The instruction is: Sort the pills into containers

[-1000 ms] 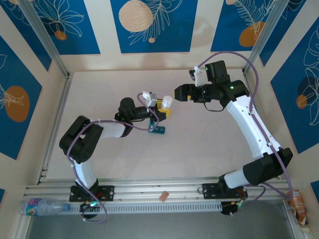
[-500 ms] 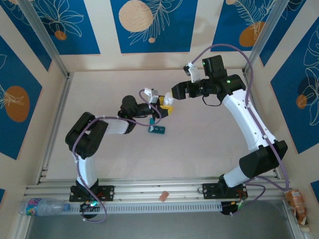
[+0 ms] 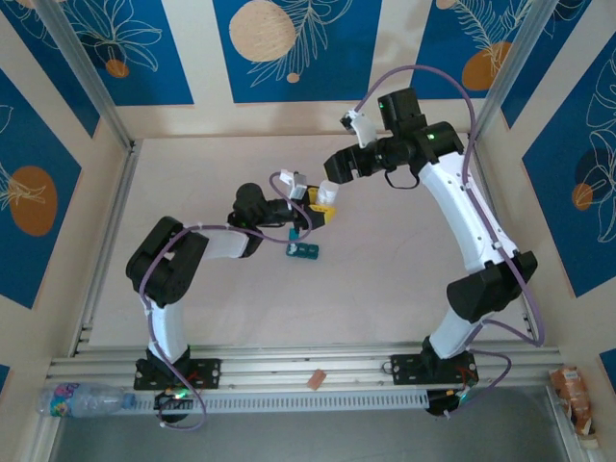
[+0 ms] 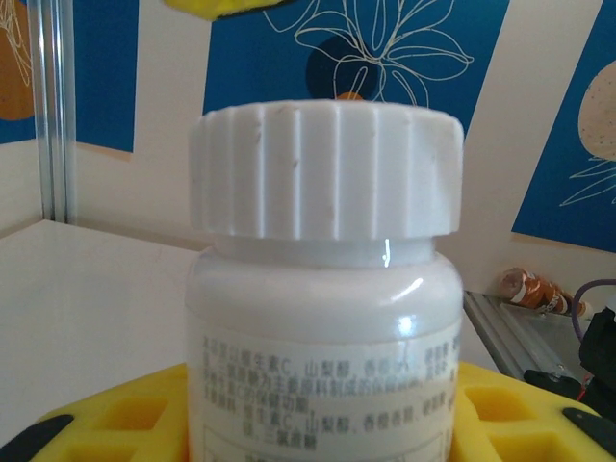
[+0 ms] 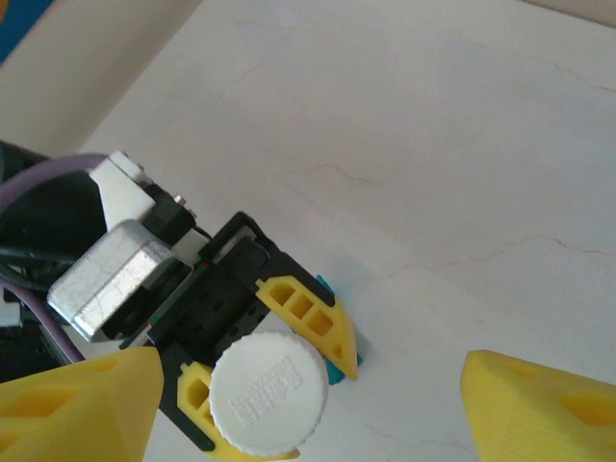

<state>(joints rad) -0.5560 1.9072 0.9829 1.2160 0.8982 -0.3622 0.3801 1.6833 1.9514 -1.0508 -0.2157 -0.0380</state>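
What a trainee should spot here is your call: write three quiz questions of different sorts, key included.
1. True or false: the white bottle has its cap off.
2. Fill in: the right gripper has its jaws ____.
3. Which holds the white bottle? A. the left gripper B. the right gripper C. neither

Key: 1. false; 2. open; 3. A
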